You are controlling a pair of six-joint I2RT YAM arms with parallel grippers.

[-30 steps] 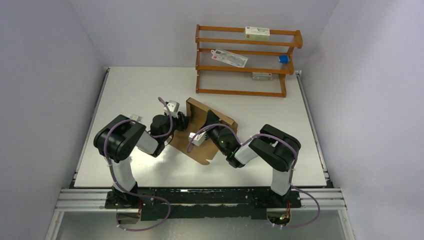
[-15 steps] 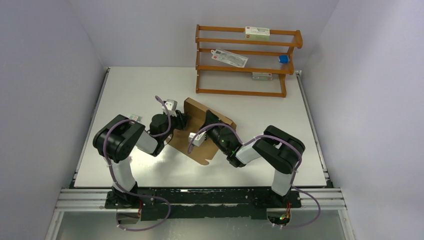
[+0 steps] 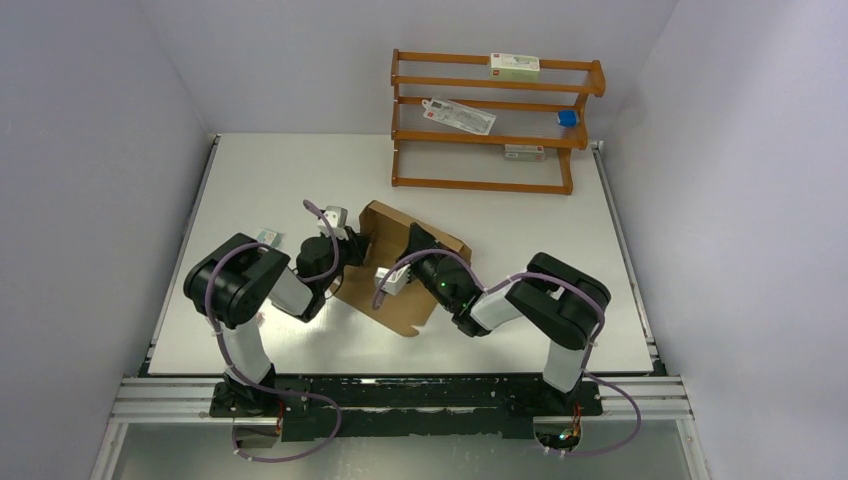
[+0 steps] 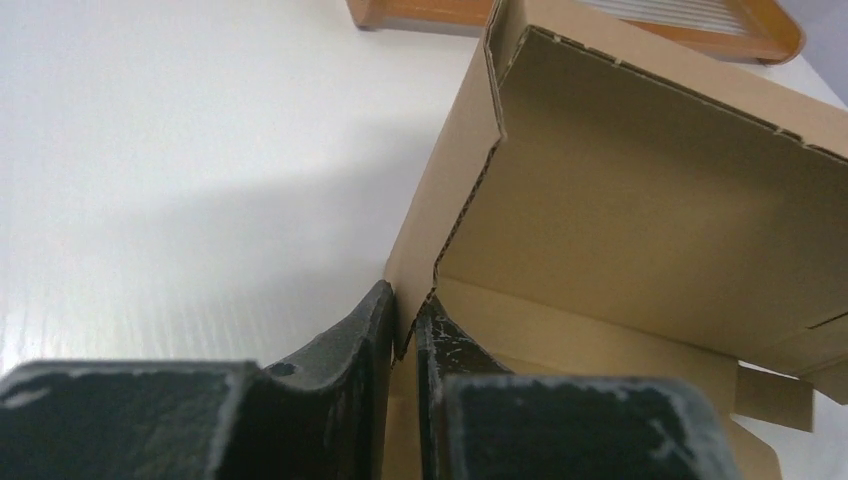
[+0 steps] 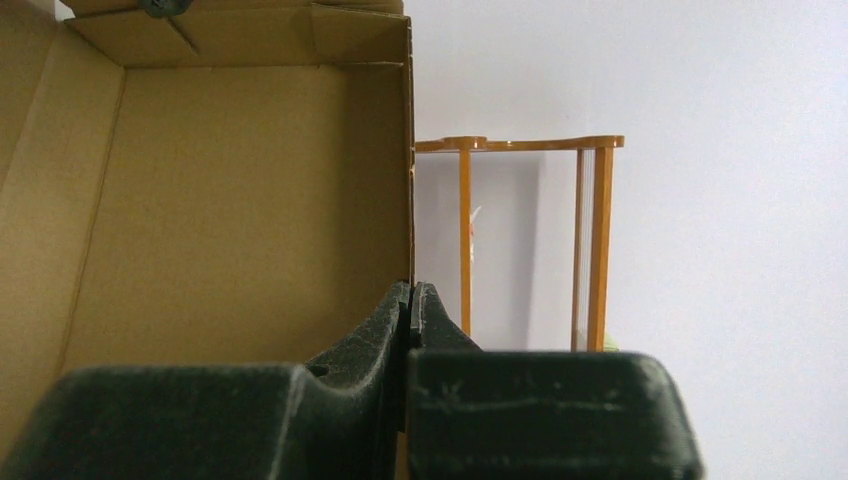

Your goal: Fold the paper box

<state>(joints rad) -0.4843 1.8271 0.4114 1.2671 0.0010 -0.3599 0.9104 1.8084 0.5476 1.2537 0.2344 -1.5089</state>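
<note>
**L gripper** (image 4: 405, 318): fingers (image 4: 372, 335) were pinched, nearly together, on the low corner of a raised side wall of the paper box (image 4: 620, 210). One finger was outside the wall and one inside. This wall was at the box end lying left of the rack (image 3: 480, 184).

**R gripper** (image 5: 411, 297): fingers were pressed together on the edge of another upright wall, and the edge ran down into the seam btw. them. The rack showed just past that wall in the R wrist view.

**Paper box:** plain brown corrugated, partly formed, open on top. Some walls were up and a flat flap lay on the side away from the rack. In the top view it sat skewed to the rack's front rail. It was on the white table (image 3: 270, 180), in front of the rack's left end, near it but not touching.

**Rack:** orange wood w/ several rails, at the table's far edge.
- White carton (image 3: 514, 66) on the rack's top level.
- Flat white packet (image 3: 458, 115) on the next level down.
- Small blue item (image 3: 567, 118) at the right end of that level.
- Small pale carton (image 3: 524, 152) on the level under that.
</note>
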